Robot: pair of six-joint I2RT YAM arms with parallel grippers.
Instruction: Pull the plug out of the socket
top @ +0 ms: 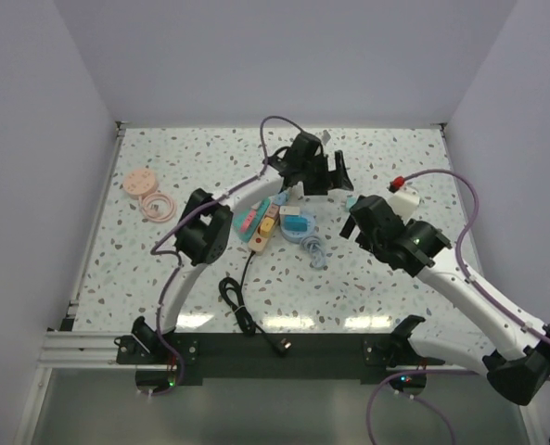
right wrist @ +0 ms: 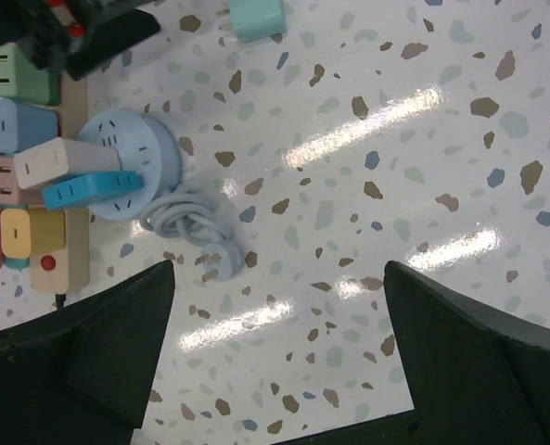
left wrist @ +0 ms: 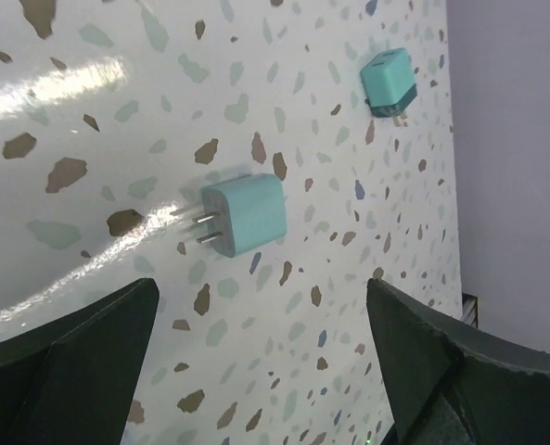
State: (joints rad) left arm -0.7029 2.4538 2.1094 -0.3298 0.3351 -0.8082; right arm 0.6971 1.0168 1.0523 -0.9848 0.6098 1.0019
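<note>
Left tool hangs wide open, holding nothing, with the teal plug lying loose on the worktop just ahead of it. Right tool gapes empty too. The socket sits mid-worktop.

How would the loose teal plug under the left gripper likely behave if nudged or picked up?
The teal plug is a boxy block lying on a flat face, so it should slide rather than roll. The table looks glossy, so a nudge may send it skidding. Its metal prongs look stiff.
</note>
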